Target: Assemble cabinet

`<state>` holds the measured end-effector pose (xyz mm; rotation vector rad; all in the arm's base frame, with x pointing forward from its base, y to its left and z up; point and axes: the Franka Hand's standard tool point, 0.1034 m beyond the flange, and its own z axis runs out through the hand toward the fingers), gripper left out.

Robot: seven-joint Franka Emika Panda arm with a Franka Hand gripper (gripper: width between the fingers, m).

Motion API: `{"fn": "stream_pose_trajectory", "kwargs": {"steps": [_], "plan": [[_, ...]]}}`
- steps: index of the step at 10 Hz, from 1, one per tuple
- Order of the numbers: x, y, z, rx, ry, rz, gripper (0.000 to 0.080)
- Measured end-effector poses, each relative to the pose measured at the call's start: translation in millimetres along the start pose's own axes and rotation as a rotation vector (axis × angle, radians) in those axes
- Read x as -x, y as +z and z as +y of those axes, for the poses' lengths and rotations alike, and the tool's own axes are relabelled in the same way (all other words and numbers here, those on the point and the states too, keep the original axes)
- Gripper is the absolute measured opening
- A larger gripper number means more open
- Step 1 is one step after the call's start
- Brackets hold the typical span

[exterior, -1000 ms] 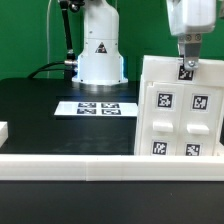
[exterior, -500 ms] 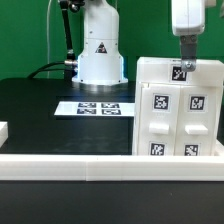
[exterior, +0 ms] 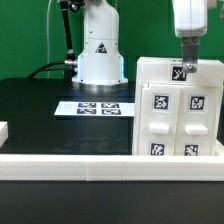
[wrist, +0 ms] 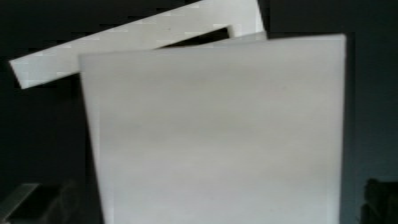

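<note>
Exterior view, left to right: small white block point(exterior: 3, 131) at the left edge, marker board point(exterior: 98, 108) flat on the black table point(exterior: 40, 110) in front of the arm's base point(exterior: 100, 50), cabinet point(exterior: 180, 110) upright on the exterior view's right against the white front rail point(exterior: 70, 166). Two tagged drawer fronts face the camera.

Gripper point(exterior: 187, 66) sits at the cabinet's top edge, by a tag there. Fingertips are hard to make out in the exterior view, but the jaws read as spread wide, holding nothing.

Judgement: release step. To do it well, lift straight up so the fingers don't drag the cabinet off square, and check it stands before moving off.

Wrist view adds only a close white cabinet top in the middle of the picture, black table on both sides, with an opening behind its upper edge; no tags visible, but the open fingers show at the two bottom corners. The exterior view gives placement and context.
</note>
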<state>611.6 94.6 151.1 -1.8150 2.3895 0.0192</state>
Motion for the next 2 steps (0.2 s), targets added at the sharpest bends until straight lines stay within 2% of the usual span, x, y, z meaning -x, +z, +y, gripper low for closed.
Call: {"fn": "stream_pose_trajectory", "kwargs": {"steps": [2], "plan": [[0.2, 0.3, 0.2, 0.000, -0.006, 0.000, 0.0797]]}}
